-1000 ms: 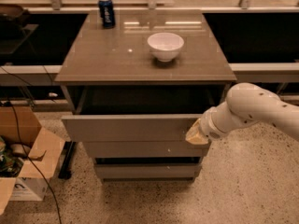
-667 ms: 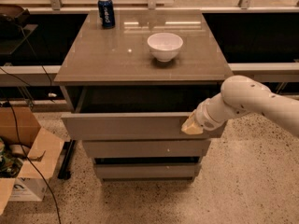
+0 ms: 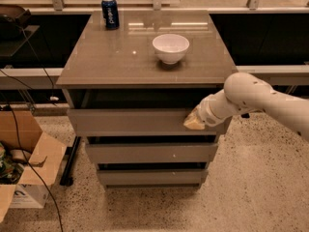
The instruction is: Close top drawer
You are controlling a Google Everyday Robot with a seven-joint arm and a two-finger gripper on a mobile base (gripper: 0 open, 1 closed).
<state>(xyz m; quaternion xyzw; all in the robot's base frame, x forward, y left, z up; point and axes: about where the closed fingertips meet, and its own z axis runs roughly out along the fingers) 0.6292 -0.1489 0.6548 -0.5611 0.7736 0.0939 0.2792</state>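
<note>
The top drawer is a wide grey-brown drawer with a flat handleless front. It stands partly pulled out under the cabinet top, with a dark gap above its front panel. My gripper comes in from the right on a white arm and presses against the right end of the drawer front.
A white bowl and a blue soda can stand on the cabinet top. Two smaller drawers sit below the top one. An open cardboard box and cables lie on the floor at the left. A railing runs behind the cabinet.
My gripper has moved left and toward the cabinet along the drawer front. The drawer has slid inward, so the gap above it is narrower.
</note>
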